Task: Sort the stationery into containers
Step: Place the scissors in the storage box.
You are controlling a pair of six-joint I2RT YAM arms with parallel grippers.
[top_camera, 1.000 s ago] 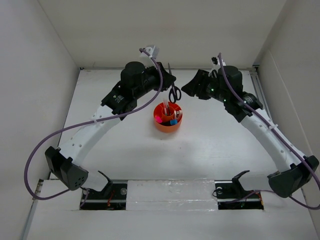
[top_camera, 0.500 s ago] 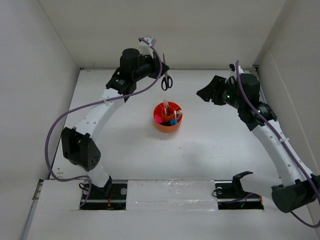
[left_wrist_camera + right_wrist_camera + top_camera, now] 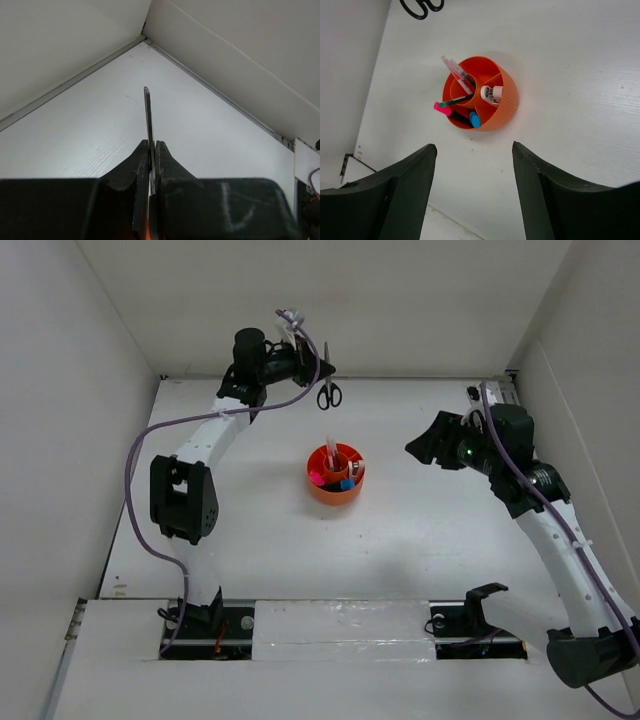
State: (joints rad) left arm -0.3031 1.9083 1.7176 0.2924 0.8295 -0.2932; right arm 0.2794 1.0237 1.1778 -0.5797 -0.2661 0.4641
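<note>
Could not read the small dark marks on the white-and-pink clip-like piece; too small to tell. Counted one round orange organiser, standing upright near the middle of the tabletop. Counted two black markers in its outer ring of wedges, just beside each other: a pink-capped marker and a blue-capped marker, caps poking over the rim. Could not tell whether both shared one wedge. Counted one pink pen, one thin black pen and one dark pen with a green end, all leaning out of the central cup. Found the clip-like piece alone in a wedge next to the blue cap.

Counted one pair of black-handled scissors, outside the organiser, beyond it toward the back wall and raised off the tabletop. Gripped them by the blades in the left tool, fingers clamped tight on the steel, blade tip jutting forward past the fingertips, handles pointing toward the organiser.

Held nothing in the right tool: fingers spread wide apart, off to the right of the organiser and well apart from it, with the organiser showing in the gap between them in the right wrist view. Caught the scissors' two handle loops at the top edge of that same view, beyond the organiser.
</note>
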